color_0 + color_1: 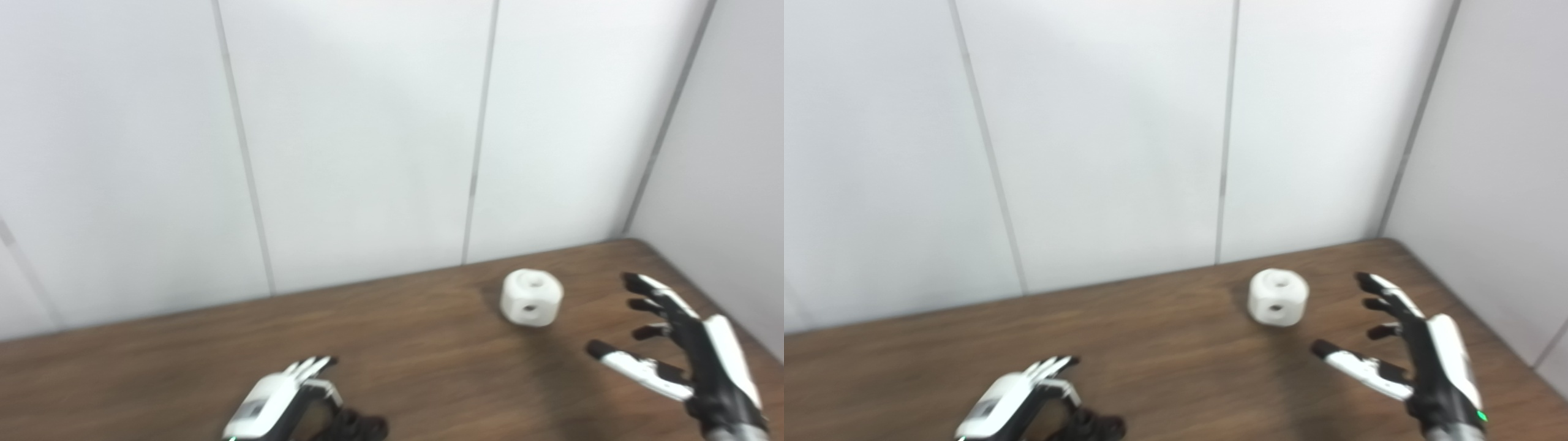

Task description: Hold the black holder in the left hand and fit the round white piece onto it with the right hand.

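**Both hands at the desk, white piece untouched**

The right eye view shows a green light at the right wrist; the left eye view cuts it off. The round white piece [531,297] sits on the brown desk [398,331], near the back wall. The right hand [686,349] hovers just right of it, fingers [640,370] spread, holding nothing. Well left of the piece, the left hand [275,401] curls over the black holder [355,427]; whether it grips cannot be told.

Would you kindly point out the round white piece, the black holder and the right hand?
round white piece [531,298]: left eye view, front face.
black holder [361,426]: left eye view, part showing beside the left hand.
right hand [1427,352]: right eye view, palm.
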You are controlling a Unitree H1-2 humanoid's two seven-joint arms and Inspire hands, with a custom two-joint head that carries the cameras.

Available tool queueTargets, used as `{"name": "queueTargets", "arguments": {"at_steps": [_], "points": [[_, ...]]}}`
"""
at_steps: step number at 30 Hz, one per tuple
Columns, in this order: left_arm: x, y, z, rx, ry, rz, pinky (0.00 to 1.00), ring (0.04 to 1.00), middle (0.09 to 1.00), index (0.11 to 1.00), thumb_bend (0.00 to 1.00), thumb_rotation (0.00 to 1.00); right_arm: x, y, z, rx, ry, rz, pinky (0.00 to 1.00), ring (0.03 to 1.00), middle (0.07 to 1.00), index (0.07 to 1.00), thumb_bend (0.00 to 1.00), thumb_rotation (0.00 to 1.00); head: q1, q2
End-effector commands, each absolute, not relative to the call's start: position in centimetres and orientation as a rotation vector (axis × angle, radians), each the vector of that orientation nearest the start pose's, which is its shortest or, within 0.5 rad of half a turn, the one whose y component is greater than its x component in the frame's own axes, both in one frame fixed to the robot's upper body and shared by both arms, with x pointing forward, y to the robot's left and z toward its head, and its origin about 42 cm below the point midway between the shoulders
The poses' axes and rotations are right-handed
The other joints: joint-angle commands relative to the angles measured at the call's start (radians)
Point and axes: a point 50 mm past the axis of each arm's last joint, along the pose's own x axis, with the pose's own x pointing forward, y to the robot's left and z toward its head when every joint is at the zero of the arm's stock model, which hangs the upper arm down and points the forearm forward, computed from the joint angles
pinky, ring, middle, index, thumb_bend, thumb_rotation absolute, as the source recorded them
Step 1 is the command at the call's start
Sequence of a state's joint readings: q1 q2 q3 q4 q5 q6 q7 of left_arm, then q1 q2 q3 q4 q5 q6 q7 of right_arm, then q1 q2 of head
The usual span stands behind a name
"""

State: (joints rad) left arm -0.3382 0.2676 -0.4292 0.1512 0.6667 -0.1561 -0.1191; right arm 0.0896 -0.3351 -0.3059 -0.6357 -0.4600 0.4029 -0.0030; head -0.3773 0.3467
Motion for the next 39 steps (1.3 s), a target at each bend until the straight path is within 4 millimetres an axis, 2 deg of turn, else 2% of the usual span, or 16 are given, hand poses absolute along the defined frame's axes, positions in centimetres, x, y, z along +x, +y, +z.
{"name": "queueTargets", "arguments": {"at_steps": [1,3,7,10,13,17,23,27,31,33,39], "points": [[36.9,16.9,14.4,1.045,-0.37,-0.585,1.0,0.975,0.949,0.482,0.51,0.05,22.0,-36.7,28.2,-0.872,-0.201,-0.522,0.59,0.809,0.867,0.881,0.88,0.66,-0.02,0.02],[37.2,17.3,14.5,1.041,-0.37,-0.588,1.0,0.98,0.951,0.481,0.51,0.04,22.9,-37.3,28.8,-0.903,-0.186,-0.532,0.61,0.82,0.876,0.893,0.91,0.68,-0.044,0.02],[37.6,18.0,14.9,1.041,-0.38,-0.595,1.0,0.981,0.955,0.481,0.51,0.04,25.0,-38.5,30.6,-0.973,-0.162,-0.544,0.64,0.843,0.901,0.917,0.9,0.61,-0.107,0.023],[37.8,18.6,15.1,1.046,-0.383,-0.601,1.0,0.981,0.958,0.48,0.51,0.04,26.5,-39.0,31.6,-1.013,-0.138,-0.53,0.64,0.851,0.912,0.924,0.91,0.6,-0.154,0.027],[37.8,19.0,15.3,1.039,-0.374,-0.602,1.0,0.993,0.96,0.481,0.51,0.04,28.0,-39.5,32.3,-1.037,-0.098,-0.494,0.64,0.856,0.923,0.941,0.92,0.58,-0.193,0.034],[37.8,19.3,15.5,1.033,-0.371,-0.599,1.0,0.995,0.957,0.481,0.51,0.04,29.5,-40.0,32.7,-1.08,-0.042,-0.463,0.64,0.875,0.94,0.95,0.96,0.57,-0.219,0.018],[37.8,19.6,15.5,1.02,-0.37,-0.607,1.0,1.0,0.957,0.481,0.51,0.04,32.0,-41.4,32.9,-1.136,0.025,-0.387,0.62,0.87,0.949,0.948,1.0,0.56,-0.223,0.007],[37.7,19.6,15.2,1.015,-0.381,-0.612,1.0,0.999,0.95,0.48,0.51,0.04,33.5,-42.2,32.7,-1.169,0.066,-0.309,0.66,0.889,0.944,0.946,1.0,0.56,-0.21,0.0],[37.4,19.7,15.0,1.013,-0.386,-0.619,1.0,0.99,0.944,0.48,0.51,0.04,35.0,-42.0,32.1,-1.226,0.106,-0.247,0.68,0.91,0.954,0.941,1.0,0.56,-0.226,-0.022],[37.4,19.7,14.9,1.012,-0.393,-0.62,1.0,0.992,0.946,0.48,0.51,0.04,35.6,-41.9,31.8,-1.246,0.116,-0.226,0.67,0.91,0.954,0.938,1.0,0.56,-0.223,-0.022],[37.2,19.5,14.9,1.021,-0.381,-0.612,1.0,0.981,0.945,0.479,0.51,0.04,37.7,-41.2,31.0,-1.267,0.138,-0.166,0.75,0.961,0.978,0.925,1.0,0.53,-0.193,-0.015]]}}
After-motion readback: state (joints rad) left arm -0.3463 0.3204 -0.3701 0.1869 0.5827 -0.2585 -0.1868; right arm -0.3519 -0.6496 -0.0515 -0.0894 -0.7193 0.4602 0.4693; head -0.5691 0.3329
